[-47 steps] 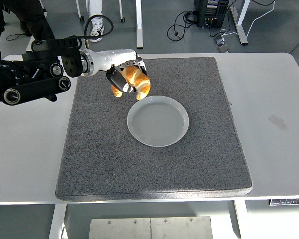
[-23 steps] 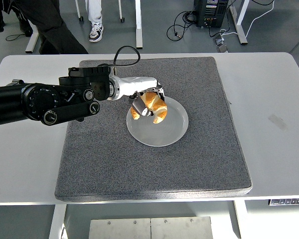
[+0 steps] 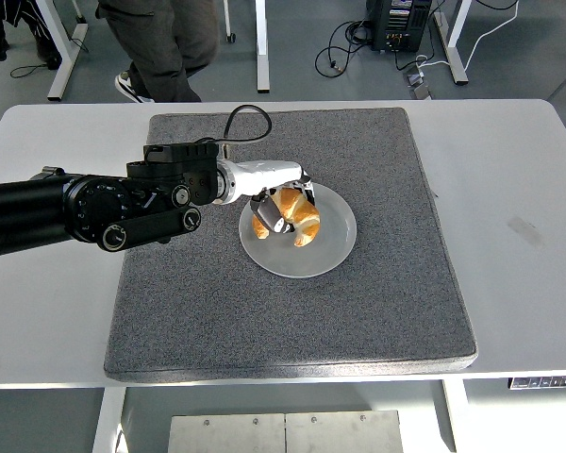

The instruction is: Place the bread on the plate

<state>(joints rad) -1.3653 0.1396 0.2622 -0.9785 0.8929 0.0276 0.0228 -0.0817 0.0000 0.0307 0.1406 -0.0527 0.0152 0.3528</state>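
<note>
A golden croissant (image 3: 293, 216) is held in my left hand (image 3: 281, 208), whose fingers curl around it from the left side. The bread sits low over the left half of the white round plate (image 3: 325, 247), which lies near the middle of the dark grey mat (image 3: 377, 311). I cannot tell whether the croissant touches the plate. My left arm (image 3: 94, 208) reaches in from the left edge across the mat. The right arm is out of view.
The mat lies on a white table (image 3: 519, 189). A person's legs (image 3: 165, 42) stand beyond the table's far edge at the upper left. Desk legs and cables show on the floor behind.
My left hand carried the croissant from above the mat's upper left rightward and down to over the plate's left half. The person behind the table has walked to the right.
</note>
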